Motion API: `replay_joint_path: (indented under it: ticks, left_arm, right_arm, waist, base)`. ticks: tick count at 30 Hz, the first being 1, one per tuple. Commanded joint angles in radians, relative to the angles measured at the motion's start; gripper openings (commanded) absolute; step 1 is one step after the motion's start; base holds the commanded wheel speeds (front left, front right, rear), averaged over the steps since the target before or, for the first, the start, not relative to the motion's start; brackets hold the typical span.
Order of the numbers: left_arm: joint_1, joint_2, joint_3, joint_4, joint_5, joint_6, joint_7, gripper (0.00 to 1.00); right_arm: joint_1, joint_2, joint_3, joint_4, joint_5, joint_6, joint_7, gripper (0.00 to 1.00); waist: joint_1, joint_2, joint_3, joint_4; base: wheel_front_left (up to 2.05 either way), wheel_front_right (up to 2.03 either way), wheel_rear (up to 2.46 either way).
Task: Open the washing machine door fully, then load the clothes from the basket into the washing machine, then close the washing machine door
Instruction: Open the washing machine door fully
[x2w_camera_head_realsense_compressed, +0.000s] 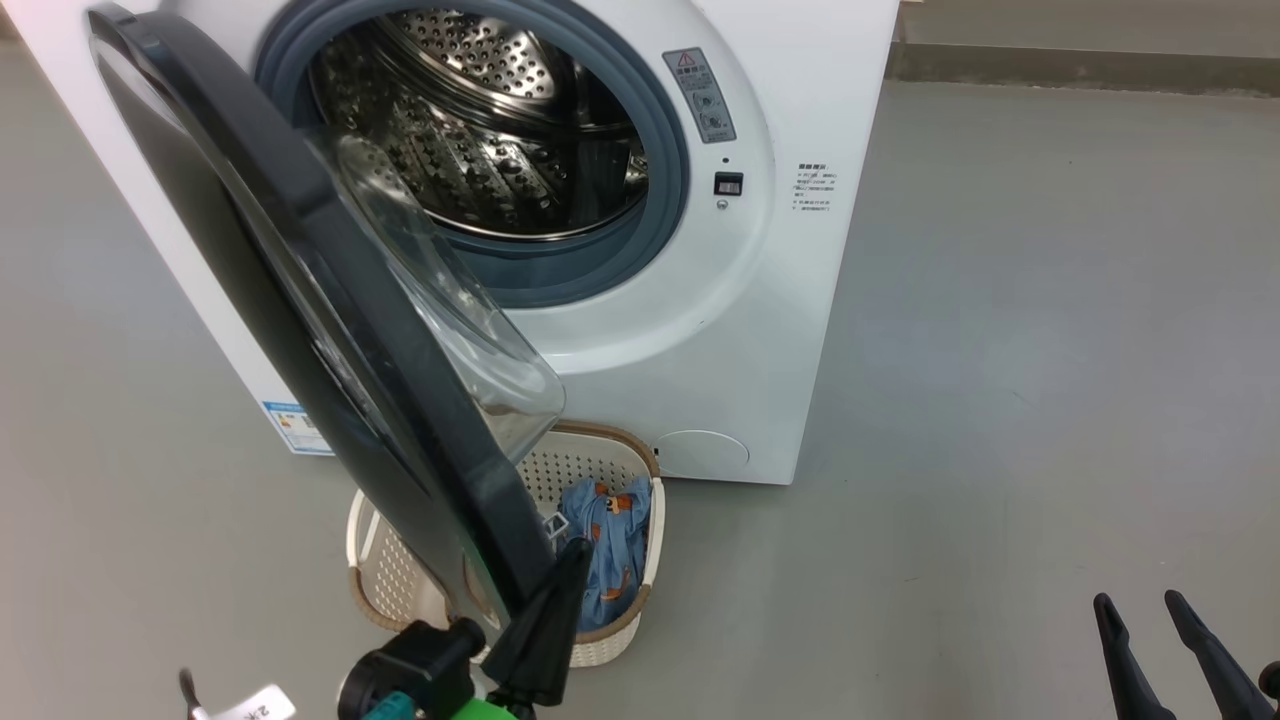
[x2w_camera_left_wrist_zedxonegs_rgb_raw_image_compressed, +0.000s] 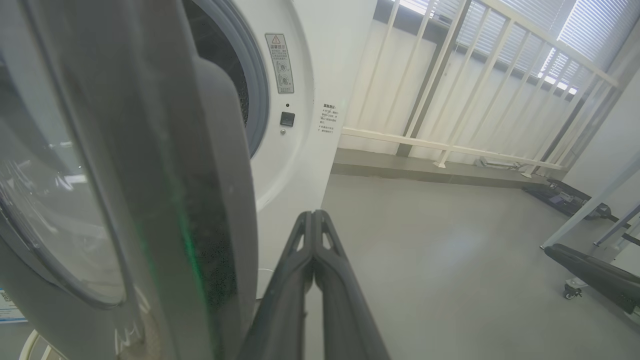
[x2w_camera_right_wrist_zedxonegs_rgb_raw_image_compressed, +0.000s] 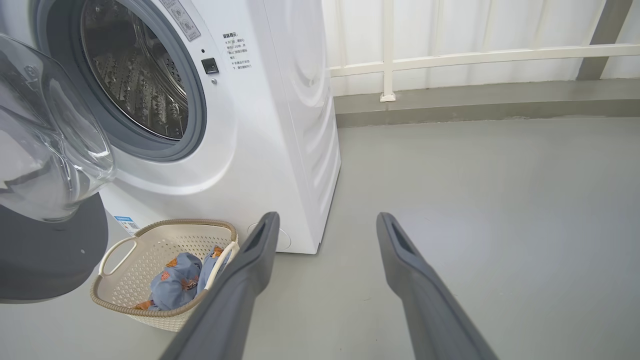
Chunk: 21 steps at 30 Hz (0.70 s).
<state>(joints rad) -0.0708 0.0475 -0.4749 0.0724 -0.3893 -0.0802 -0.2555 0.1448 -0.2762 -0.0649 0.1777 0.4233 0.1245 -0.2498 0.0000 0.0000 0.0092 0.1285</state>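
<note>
The white washing machine (x2w_camera_head_realsense_compressed: 760, 300) has its round black door (x2w_camera_head_realsense_compressed: 300, 330) swung out on the left hinge, baring the steel drum (x2w_camera_head_realsense_compressed: 480, 130). The door's glass porthole (x2w_camera_right_wrist_zedxonegs_rgb_raw_image_compressed: 45, 130) bulges toward the opening. Below the door stands the cream basket (x2w_camera_head_realsense_compressed: 655, 520) on the floor, with light blue clothes (x2w_camera_head_realsense_compressed: 610, 540) in it. My left gripper (x2w_camera_head_realsense_compressed: 572, 550) is shut and holds nothing. Its tips sit just right of the door's lower rim (x2w_camera_left_wrist_zedxonegs_rgb_raw_image_compressed: 220, 225), above the basket; I cannot tell whether they touch. My right gripper (x2w_camera_right_wrist_zedxonegs_rgb_raw_image_compressed: 327, 220) stands open over bare floor, right of the basket (x2w_camera_right_wrist_zedxonegs_rgb_raw_image_compressed: 165, 225) and clothes (x2w_camera_right_wrist_zedxonegs_rgb_raw_image_compressed: 175, 282).
Grey floor (x2w_camera_head_realsense_compressed: 1000, 400) spreads wide to the right of the machine. A low kerb (x2w_camera_right_wrist_zedxonegs_rgb_raw_image_compressed: 475, 100) and white railing (x2w_camera_left_wrist_zedxonegs_rgb_raw_image_compressed: 450, 75) run along the back wall. A dark wheeled frame (x2w_camera_left_wrist_zedxonegs_rgb_raw_image_compressed: 590, 272) stands at the far right in the left wrist view.
</note>
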Motion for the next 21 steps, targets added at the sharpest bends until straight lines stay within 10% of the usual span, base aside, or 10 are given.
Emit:
replay_joint_path:
  ticks: [1,21]
  left_arm:
    - [-0.048,0.003,0.038,-0.009,-0.011,0.007,-0.006,0.0]
    - [-0.081,0.003,0.099,0.054,-0.051,0.004,-0.006,0.0]
  right_arm:
    - [-0.016,-0.021,0.023,-0.026,-0.002,0.006,-0.012,1.0]
    - [-0.02,-0.015,0.015,-0.042,-0.008,0.006,-0.012,1.0]
  waist:
    - [0.0,0.0,0.0,0.0]
    - [0.0,0.0,0.009,0.008]
  base:
    - [0.0,0.0,0.0]
    - [0.0,0.0,0.0]
